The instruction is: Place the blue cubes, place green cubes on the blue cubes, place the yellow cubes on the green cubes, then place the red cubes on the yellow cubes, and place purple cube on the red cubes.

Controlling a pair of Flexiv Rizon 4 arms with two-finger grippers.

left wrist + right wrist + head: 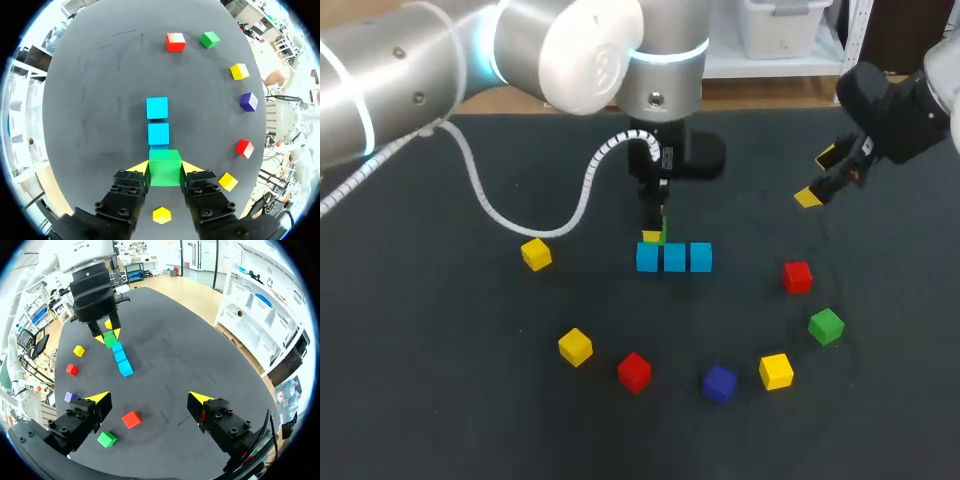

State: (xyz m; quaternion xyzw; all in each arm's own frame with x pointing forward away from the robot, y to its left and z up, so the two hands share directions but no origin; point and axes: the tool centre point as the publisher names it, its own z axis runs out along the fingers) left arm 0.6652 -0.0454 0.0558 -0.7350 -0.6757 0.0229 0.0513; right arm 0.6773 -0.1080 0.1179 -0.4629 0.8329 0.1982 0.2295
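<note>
The left gripper (165, 167) is clamped on a green cube (165, 171), one yellow-tipped finger on each of two opposite side faces. The cube hangs directly over the end cube of the row of three blue cubes (674, 258), at the end nearest the left arm. It does not yet rest on that blue cube.

Handling, as judged: the cubes appear small, rigid and light, with smooth flat faces. They should tolerate a firm grip but may slide or topple if nudged. Take hold across two parallel faces, centred, as in the present grasp.

The fingers stand to either side of the row's line, so they should clear the middle blue cube when the jaws part. The blue cubes almost touch one another, and a skewed descent could shift the row.

The right gripper (150, 399) hovers well apart from the row, jaws apart and empty.

Loose cubes lie in an arc around the row:
- a second green cube (826, 326);
- red cubes (797, 276);
- yellow cubes (575, 347);
- one purple cube (719, 383).

None stands in the way of the placement.
</note>
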